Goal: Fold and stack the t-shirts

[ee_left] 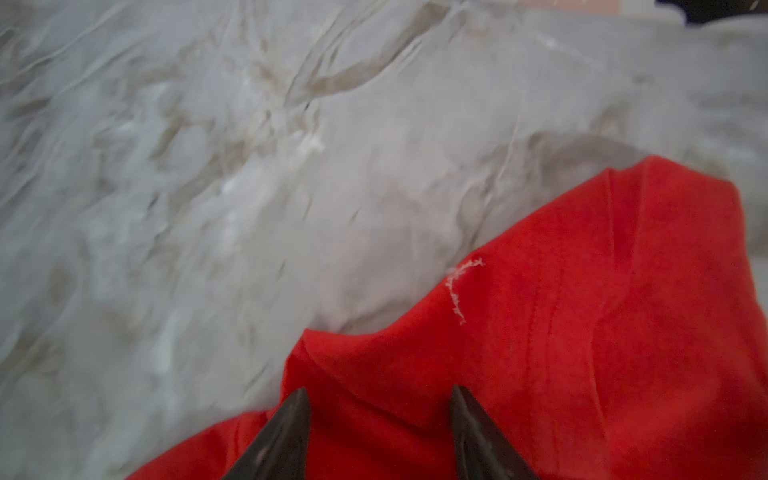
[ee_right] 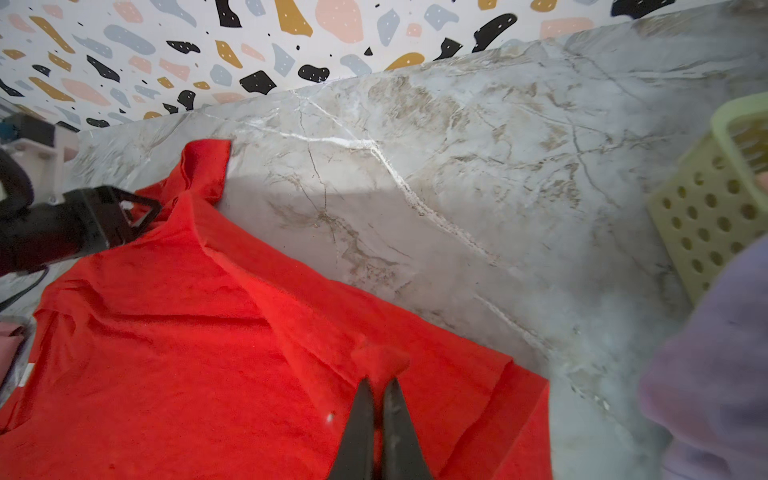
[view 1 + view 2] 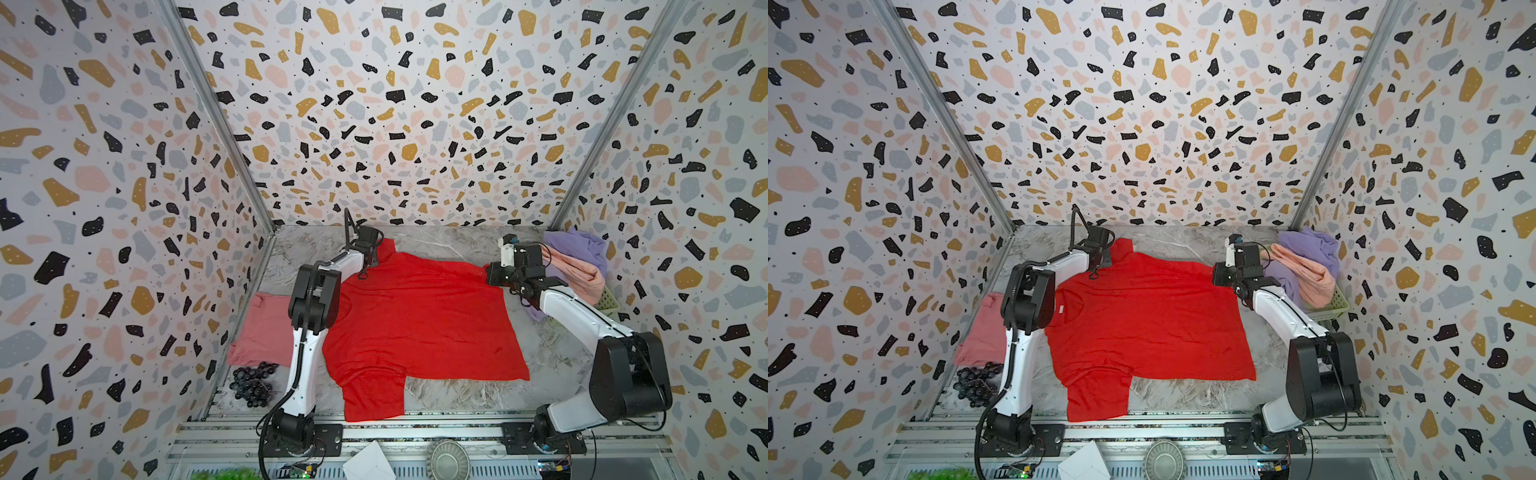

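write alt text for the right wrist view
The right gripper, shut, pinches a tuft of the red t-shirt, which lies spread on a marble table. The left gripper sits at the far sleeve; a green basket and lavender t-shirt edge the frame.

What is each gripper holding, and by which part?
The right gripper pinches the red t-shirt by a small fold near its far hem corner. The left gripper holds nothing: its jaws stand open over the far sleeve.
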`<state>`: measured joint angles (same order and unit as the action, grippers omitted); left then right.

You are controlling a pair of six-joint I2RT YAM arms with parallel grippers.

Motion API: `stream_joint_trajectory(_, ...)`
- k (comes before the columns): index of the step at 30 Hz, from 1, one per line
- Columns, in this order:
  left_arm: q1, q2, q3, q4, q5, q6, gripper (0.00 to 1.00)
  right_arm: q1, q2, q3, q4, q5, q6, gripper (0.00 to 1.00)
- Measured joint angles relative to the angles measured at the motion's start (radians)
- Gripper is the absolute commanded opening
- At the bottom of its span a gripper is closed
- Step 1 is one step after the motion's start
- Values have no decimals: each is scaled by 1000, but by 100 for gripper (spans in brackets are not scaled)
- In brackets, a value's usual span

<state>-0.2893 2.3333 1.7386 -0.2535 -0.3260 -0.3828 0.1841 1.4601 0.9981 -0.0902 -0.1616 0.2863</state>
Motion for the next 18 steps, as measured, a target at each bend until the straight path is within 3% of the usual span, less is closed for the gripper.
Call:
stream_joint_trajectory(6,12,-135,-184,1,7,2,63,-7,-116,-69,-50,20,-15,0)
stream_joint_trajectory(18,13,-83,-41,1,72,18,62,-8,-212,-146,-79,-14,1,0)
